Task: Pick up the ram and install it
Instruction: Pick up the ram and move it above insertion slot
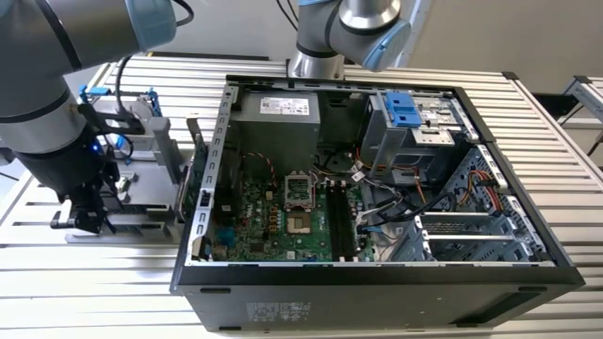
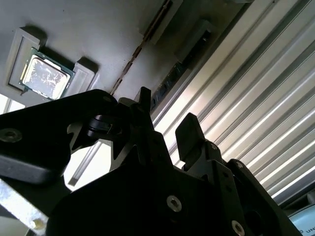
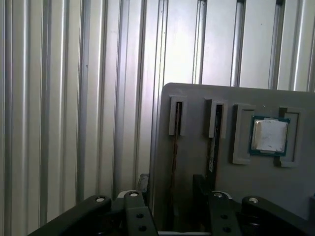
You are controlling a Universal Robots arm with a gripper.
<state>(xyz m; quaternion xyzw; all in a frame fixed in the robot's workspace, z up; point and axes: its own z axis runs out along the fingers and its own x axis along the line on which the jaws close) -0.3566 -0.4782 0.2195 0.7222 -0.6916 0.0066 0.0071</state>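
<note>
1. Exterior view: the slatted table (image 1: 556, 162) carries an open computer case (image 1: 377, 272). At the exterior view's left the gripper (image 1: 90, 215) hangs low over a grey fixture (image 1: 141, 215), close to the case wall. The arm partly hides the slots.
2. First wrist view: the ram (image 3: 215, 142) stands edge-on in a fixture slot, its near end cut off. The fingers (image 3: 133, 211) are spread and empty.
3. Second wrist view: nothing lies between the fingers. They partly hide the ram (image 2: 167, 86).
</note>
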